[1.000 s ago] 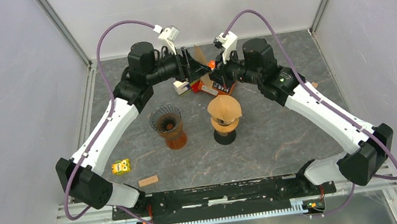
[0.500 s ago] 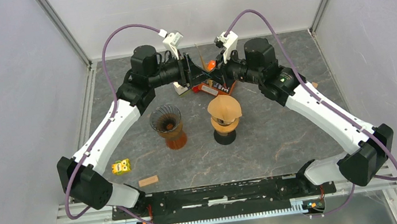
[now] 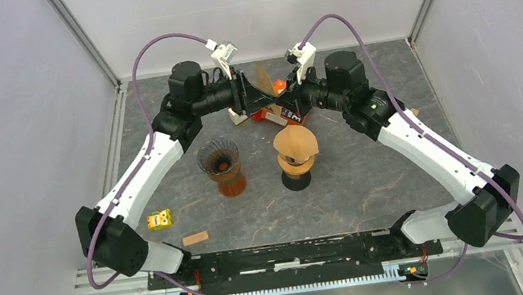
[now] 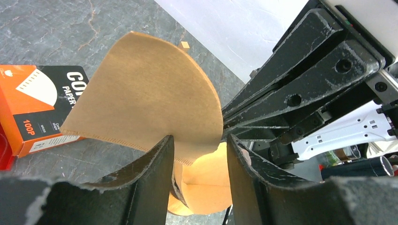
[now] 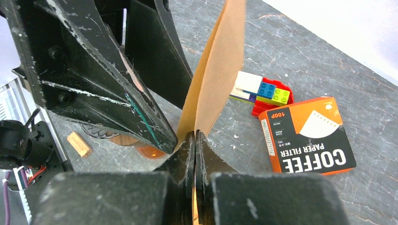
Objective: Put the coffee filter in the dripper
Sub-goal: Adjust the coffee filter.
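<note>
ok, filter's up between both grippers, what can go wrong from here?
1. The right gripper pinches only an edge of the coffee filter, and the left gripper straddles it with jaws apart. A pull from both sides could tear or crumple the thin paper.
2. The two grippers' fingers sit very close in the wrist views, so they may collide.
3. The coffee filter is folded flat. Unopened, it probably won't seat in the dripper.
</note>
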`<state>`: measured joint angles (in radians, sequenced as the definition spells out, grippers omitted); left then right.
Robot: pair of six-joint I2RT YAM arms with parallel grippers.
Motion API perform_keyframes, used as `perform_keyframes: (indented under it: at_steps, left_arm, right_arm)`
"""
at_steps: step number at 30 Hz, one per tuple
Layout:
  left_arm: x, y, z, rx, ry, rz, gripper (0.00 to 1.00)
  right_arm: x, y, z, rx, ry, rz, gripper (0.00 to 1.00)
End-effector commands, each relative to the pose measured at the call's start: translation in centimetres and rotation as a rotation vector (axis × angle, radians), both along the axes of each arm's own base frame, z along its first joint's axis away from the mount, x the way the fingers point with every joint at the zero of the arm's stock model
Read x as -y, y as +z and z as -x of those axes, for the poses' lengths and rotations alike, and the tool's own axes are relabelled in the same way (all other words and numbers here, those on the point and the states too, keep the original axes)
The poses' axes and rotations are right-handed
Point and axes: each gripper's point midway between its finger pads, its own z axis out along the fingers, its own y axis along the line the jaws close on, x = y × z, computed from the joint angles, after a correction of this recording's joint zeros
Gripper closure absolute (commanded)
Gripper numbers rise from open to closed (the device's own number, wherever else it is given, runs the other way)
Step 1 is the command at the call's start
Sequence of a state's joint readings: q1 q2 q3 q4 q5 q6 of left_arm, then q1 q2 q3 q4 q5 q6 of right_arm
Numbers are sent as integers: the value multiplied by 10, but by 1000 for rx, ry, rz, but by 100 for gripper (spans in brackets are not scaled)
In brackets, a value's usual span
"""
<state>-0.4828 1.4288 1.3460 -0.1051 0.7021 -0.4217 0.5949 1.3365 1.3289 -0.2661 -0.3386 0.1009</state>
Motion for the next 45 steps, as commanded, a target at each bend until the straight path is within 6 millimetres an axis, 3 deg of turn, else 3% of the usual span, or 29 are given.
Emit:
perform_keyframes:
  at_steps: [1, 11, 30, 39, 45]
  left_arm:
    - [-4, 27, 10, 101, -37, 48, 49]
    - [0, 25, 10, 72, -47, 70, 37]
    - [1, 27, 23, 142, -147, 99, 46]
    - [-12, 21, 6, 157, -42, 47, 47]
    - [-13, 23, -2, 161, 1, 36, 40]
  right_arm:
    - [0, 19, 6, 39, 29, -56, 100]
    - [-8, 16, 11, 18, 80, -80, 100]
    - [-6, 16, 11, 10, 99, -99, 100]
    - [1, 16, 10, 14, 80, -96, 100]
    - [3, 14, 5, 6, 53, -86, 100]
